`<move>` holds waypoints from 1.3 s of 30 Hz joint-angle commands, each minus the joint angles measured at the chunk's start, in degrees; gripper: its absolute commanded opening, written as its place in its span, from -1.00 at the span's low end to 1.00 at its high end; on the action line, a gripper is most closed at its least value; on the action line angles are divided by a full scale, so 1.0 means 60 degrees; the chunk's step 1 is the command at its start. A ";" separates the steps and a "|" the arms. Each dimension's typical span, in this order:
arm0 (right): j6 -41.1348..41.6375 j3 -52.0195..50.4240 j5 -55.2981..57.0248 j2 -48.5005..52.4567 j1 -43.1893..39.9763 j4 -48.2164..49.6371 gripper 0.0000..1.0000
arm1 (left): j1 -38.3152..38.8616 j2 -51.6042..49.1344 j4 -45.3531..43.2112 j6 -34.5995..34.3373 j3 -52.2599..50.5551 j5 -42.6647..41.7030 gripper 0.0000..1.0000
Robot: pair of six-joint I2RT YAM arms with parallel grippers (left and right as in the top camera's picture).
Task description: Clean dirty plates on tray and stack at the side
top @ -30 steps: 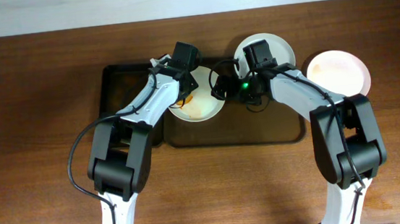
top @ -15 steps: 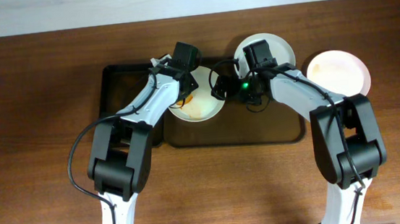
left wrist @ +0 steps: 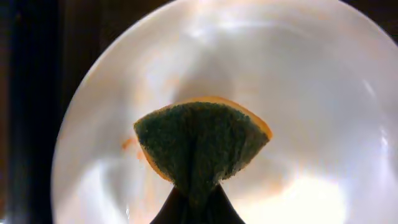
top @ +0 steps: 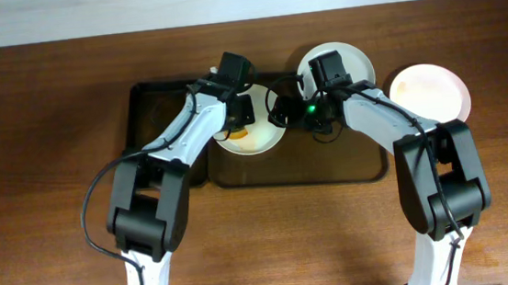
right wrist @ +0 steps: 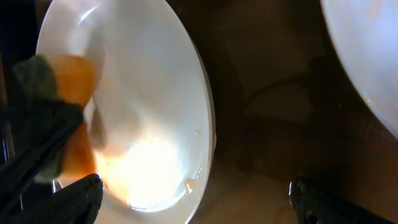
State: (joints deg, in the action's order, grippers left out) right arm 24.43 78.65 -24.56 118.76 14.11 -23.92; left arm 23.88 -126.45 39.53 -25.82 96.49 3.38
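Observation:
A white plate point(top: 258, 137) with orange-brown smears lies at the left end of the dark brown tray point(top: 329, 159). My left gripper point(top: 238, 116) is shut on a green and orange sponge point(left wrist: 202, 146) and presses it on this plate point(left wrist: 298, 81). My right gripper point(top: 285, 112) is open at the plate's right rim point(right wrist: 155, 93), with that rim between its fingertips point(right wrist: 81, 196). A second white plate point(top: 357, 60) sits at the tray's far edge, partly under the right arm. A third plate point(top: 429, 93) lies on the table to the right of the tray.
A narrower black tray point(top: 155, 114) adjoins the brown tray on the left. The wooden table point(top: 45, 179) stretches around both trays. The edge of another plate point(right wrist: 367, 56) shows at the upper right of the right wrist view.
My left gripper has shifted the sponge slightly across the smeared plate. The right arm has not moved.

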 commanded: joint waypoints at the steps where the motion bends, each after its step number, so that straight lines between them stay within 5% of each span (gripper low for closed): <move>1: 0.0004 -0.0313 0.0557 0.0415 -0.0051 0.0244 0.97 | -0.0080 0.1045 0.0685 0.0437 -0.0047 -0.0222 -1.00; 5: 0.0004 -0.0310 0.0525 0.0412 -0.0051 0.0820 0.97 | -0.0135 0.1596 0.1264 0.1249 -0.0047 -0.1606 -1.00; 12: 0.0000 -0.0313 -0.0576 0.0415 -0.0033 0.0310 0.97 | -0.1038 0.2091 0.1264 0.0922 -0.0040 -0.2685 -1.00; 13: -0.0120 -0.0313 -0.0652 0.0415 -0.0025 0.0324 0.80 | -0.1162 0.2109 0.1202 0.0922 -0.0040 -0.2681 -1.00; 15: -0.0361 -0.0310 -0.0284 0.0415 -0.0025 0.0535 0.04 | -0.1311 0.2109 0.1202 0.0922 -0.0040 -0.2681 -1.00; 16: -0.0357 -0.0313 -0.0011 0.0415 0.0018 0.0667 -0.13 | -0.1362 0.2109 0.1198 0.0922 -0.0040 -0.2681 -1.00; 22: -0.0244 -0.0310 0.2044 0.0415 0.0568 0.0903 -0.53 | -0.1461 0.2109 0.1158 0.0922 -0.0040 -0.2685 -1.00; 28: -0.0157 -0.0295 0.2131 0.0412 0.0648 0.0663 -0.92 | -0.1461 0.2109 0.1104 0.0922 -0.0040 -0.2681 -1.00; 32: 0.0087 0.0197 0.1894 -0.0044 0.0568 -0.1821 -0.92 | -0.1450 0.2109 0.1104 0.0918 -0.0040 -0.2685 -1.00; 35: 0.1537 0.0197 0.3016 -0.0401 0.0586 -0.3512 -0.92 | -0.1399 0.2109 0.1122 0.0918 -0.0040 -0.2710 -1.00; 39: 0.2594 0.0186 0.3708 -0.0412 0.0586 -0.4309 -0.92 | -0.1373 0.2109 0.1137 0.0918 -0.0040 -0.2703 -1.00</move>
State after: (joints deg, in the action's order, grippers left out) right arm 34.50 80.34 -8.49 116.92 17.67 -49.19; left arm 15.62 -115.72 46.30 -20.18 96.20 -12.03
